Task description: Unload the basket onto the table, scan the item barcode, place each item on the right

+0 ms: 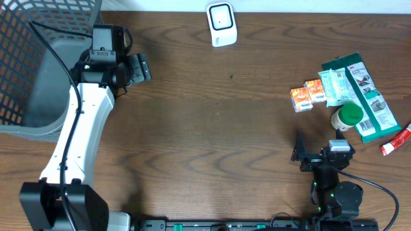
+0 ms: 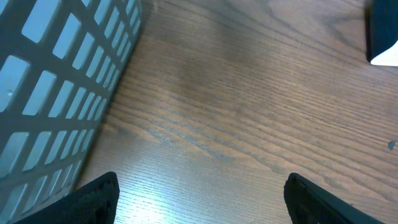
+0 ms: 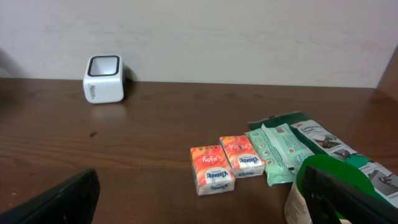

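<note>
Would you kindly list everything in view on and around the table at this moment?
scanner: one, white with a dark window, middle of the far edge
basket: one, grey mesh, far left corner
tissue packs: two, orange, side by side on the right
pale green pack: one, right of the tissue packs, overlapping the dark green package
dark green package: one, flat, far right
jar: one, white with a green lid, at the package's near side
red and white item: one, right edge, partly cut off
table: one, brown wood
left gripper: one, black, open, beside the basket
right gripper: one, black, open, near edge, facing the items
</note>
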`<act>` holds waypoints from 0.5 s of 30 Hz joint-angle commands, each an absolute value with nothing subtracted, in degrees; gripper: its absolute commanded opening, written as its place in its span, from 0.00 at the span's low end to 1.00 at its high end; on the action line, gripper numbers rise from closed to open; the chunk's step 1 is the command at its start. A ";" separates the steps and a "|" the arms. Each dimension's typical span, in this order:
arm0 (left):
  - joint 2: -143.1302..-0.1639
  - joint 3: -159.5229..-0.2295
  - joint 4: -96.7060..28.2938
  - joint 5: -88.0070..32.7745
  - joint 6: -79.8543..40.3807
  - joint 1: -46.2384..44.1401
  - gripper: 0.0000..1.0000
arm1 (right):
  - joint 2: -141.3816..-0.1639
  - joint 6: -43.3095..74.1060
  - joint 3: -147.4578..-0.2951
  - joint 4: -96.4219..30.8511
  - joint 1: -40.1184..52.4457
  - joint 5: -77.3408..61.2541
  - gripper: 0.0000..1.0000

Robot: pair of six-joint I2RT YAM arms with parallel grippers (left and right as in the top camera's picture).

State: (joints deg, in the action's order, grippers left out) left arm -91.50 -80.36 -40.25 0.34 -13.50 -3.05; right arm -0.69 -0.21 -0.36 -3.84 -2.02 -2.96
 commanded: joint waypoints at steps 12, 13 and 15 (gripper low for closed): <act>-66.35 -81.78 -40.29 0.73 -13.93 -2.90 0.86 | -0.27 0.19 -0.30 -4.10 -2.17 -2.44 0.99; -63.86 -81.76 -40.45 0.75 -13.63 -2.90 0.86 | -0.27 0.19 -0.30 -4.10 -2.17 -2.44 0.99; -58.59 -81.78 -41.21 0.71 -11.97 -2.90 0.86 | -0.27 0.19 -0.30 -4.10 -2.17 -2.44 0.99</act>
State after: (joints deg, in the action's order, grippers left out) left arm -63.81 -80.42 -40.56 0.34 -13.34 -3.05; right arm -0.69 -0.21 -0.36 -3.84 -2.02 -2.98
